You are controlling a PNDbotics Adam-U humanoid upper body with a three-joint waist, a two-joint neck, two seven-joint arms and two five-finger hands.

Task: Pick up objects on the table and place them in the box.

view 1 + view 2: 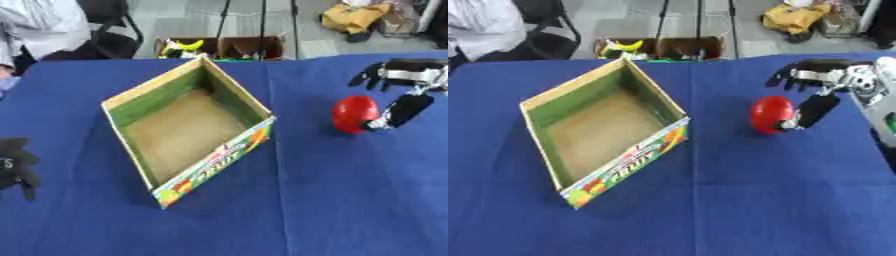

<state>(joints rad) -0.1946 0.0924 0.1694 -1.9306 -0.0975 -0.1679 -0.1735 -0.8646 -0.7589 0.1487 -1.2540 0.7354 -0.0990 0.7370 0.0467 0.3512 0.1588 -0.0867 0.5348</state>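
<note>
Red round object (771, 114) sits on the blue tablecloth (350, 200), right of the open cardboard box (188, 127). Right hand (820, 80) hangs just beside it, thumb touching its right side, fingers spread above and not closed around it. Left hand (16, 167) rests at the left edge, fingers relaxed.

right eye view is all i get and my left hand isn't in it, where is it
observer: The left hand shows at the left edge of the left eye view, low down.
operator: how close to the box
observer: It is apart from the box, level with the box's near half. A strip of blue cloth lies between them.
operator: anything in it
observer: No object shows in it or beside it.
</note>
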